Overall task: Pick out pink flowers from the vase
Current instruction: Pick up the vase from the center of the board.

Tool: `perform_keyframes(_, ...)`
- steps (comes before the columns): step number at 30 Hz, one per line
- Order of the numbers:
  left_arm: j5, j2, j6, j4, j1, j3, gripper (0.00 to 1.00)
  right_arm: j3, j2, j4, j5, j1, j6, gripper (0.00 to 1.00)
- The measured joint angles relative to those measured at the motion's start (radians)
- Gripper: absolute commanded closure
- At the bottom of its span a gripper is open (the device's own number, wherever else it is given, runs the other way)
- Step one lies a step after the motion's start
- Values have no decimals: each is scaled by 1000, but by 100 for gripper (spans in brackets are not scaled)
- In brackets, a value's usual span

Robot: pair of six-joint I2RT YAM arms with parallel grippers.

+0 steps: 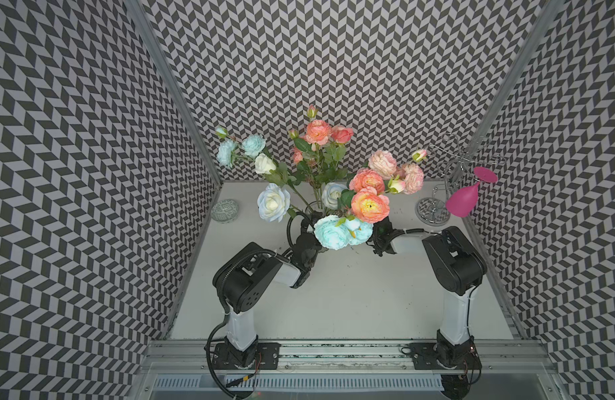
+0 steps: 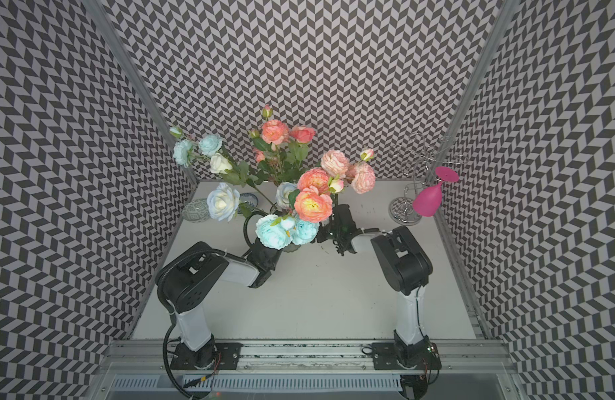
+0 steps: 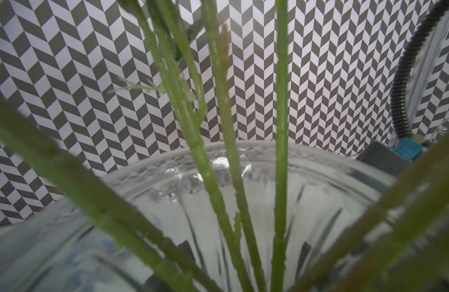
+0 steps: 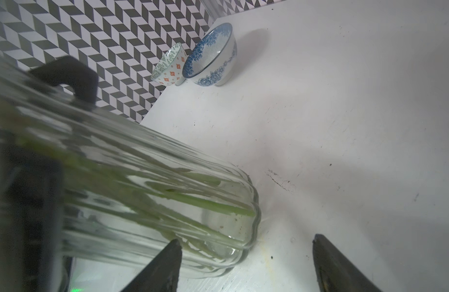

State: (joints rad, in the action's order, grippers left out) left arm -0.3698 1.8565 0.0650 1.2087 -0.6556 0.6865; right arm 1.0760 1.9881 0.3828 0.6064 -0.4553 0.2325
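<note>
The clear ribbed vase [image 1: 313,207] [image 4: 147,202] stands mid-table and holds several green stalks [image 3: 280,151]. Pink flowers fan out above it: coral blooms [image 1: 370,204] [image 2: 313,205], paler pink ones [image 1: 382,163] and a back cluster [image 1: 318,131]. My left gripper [image 3: 245,252] is shut on the vase body. Its dark fingers [image 4: 66,75] show on either side through the glass, and blue blooms hide it in both top views. My right gripper [image 4: 246,252] [image 2: 339,211] stands open low beside the vase base, one finger in front of the glass, holding nothing.
Pale blue and white blooms [image 1: 334,232] [image 1: 273,202] share the vase. Two small patterned bowls [image 4: 213,55] [image 4: 169,68] sit by the left wall. A magenta wine glass [image 1: 463,201] hangs on a chrome rack [image 1: 434,207] at the back right.
</note>
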Motion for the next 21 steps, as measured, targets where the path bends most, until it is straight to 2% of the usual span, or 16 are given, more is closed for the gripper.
perform_keyframes(4,5,-6,-9,-16,2,2,53,-6,-15,0,-9,-3,0,19)
perform_keyframes(6,7,-11,-14,-27,4,2,54,-13,-26,-2,-16,-5,0,19)
perform_keyframes(8,8,-13,-16,-32,4,2,60,-19,-37,-1,-32,-6,1,19)
perform_keyframes(14,35,-20,-29,-39,16,-1,75,-49,-94,-5,-130,-7,35,19)
perform_keyframes(21,126,-60,-45,-40,42,-49,81,-154,-292,-15,-256,-6,86,19)
